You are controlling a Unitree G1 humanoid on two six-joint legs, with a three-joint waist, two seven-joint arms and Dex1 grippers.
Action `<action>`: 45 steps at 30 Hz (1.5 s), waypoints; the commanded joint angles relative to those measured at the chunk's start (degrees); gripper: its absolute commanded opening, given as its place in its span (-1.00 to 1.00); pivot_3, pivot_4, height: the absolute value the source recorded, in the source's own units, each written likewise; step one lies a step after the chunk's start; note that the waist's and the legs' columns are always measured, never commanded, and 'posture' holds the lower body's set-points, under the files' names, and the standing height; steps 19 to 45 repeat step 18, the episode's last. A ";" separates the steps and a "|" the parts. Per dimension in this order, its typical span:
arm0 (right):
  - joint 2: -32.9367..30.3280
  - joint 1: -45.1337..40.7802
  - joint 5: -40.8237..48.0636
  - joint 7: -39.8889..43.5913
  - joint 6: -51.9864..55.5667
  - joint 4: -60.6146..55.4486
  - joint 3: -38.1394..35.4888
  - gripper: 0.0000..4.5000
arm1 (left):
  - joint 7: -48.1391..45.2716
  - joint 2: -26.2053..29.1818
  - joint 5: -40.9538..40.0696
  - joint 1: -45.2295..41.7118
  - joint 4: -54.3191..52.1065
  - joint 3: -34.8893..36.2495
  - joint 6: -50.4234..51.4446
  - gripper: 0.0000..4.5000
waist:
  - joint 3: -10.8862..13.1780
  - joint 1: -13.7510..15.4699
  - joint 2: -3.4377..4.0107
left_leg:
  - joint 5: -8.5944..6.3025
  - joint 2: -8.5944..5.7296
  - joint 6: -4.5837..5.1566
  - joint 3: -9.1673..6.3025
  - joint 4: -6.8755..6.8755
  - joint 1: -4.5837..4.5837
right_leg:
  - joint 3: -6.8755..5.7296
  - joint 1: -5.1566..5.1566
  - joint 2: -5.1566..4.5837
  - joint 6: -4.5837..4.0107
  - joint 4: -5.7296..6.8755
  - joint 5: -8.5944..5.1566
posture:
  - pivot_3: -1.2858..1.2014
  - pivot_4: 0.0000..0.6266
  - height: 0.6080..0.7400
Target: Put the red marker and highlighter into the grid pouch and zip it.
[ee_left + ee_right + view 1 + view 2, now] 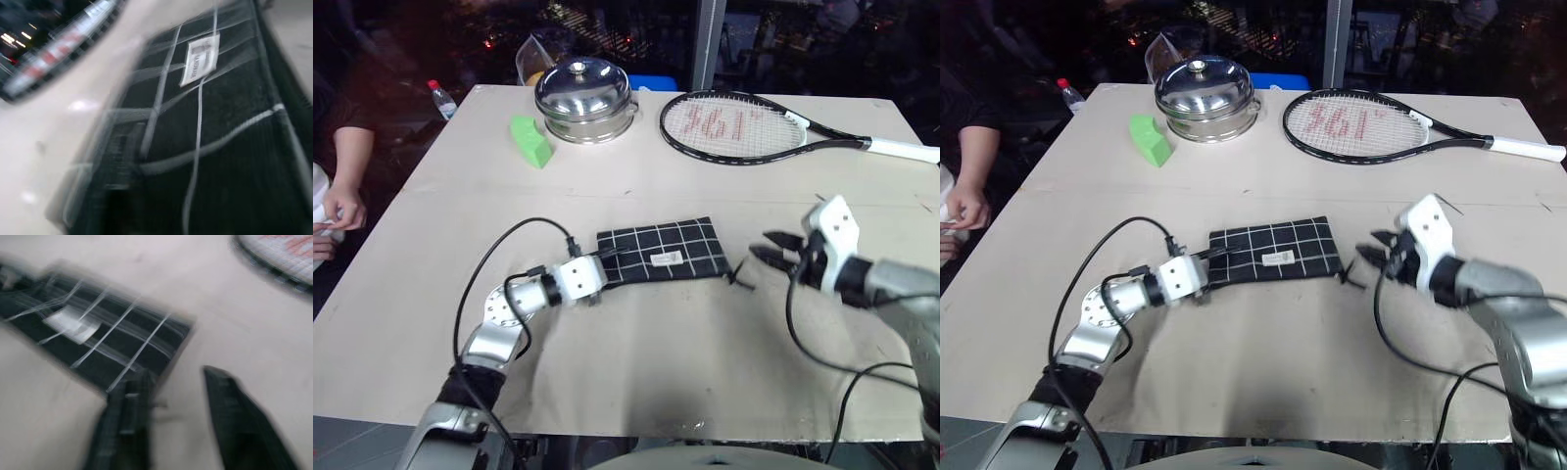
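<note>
**Pouch flat, grippers at either end**

Your grid pouch (664, 253) lies flat mid-bench (705, 362). Your right gripper (773, 249) hovers just beside its right end, fingers spread with nothing between them. Your left gripper (597, 277) sits at the pouch's left end; its fingers are partly open, though I cannot tell whether they are moving.

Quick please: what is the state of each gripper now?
Left gripper: at the pouch edge, partly open; whether it is moving cannot be told.
Right gripper: open, holding nothing.
</note>
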 commanded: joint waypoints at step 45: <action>2.09 36.79 3.97 16.21 -37.99 1.60 -29.58 0.96 | -4.89 12.28 -33.35 35.67 -36.38 30.88 38.56 0.99 | 0.01 0.44 0.07 | -0.16 0.15 -0.37 -0.01 -0.16 0.35 | -0.10 0.29 -0.35 -0.27 -0.47 -0.13 | 0.03 -0.52 1.00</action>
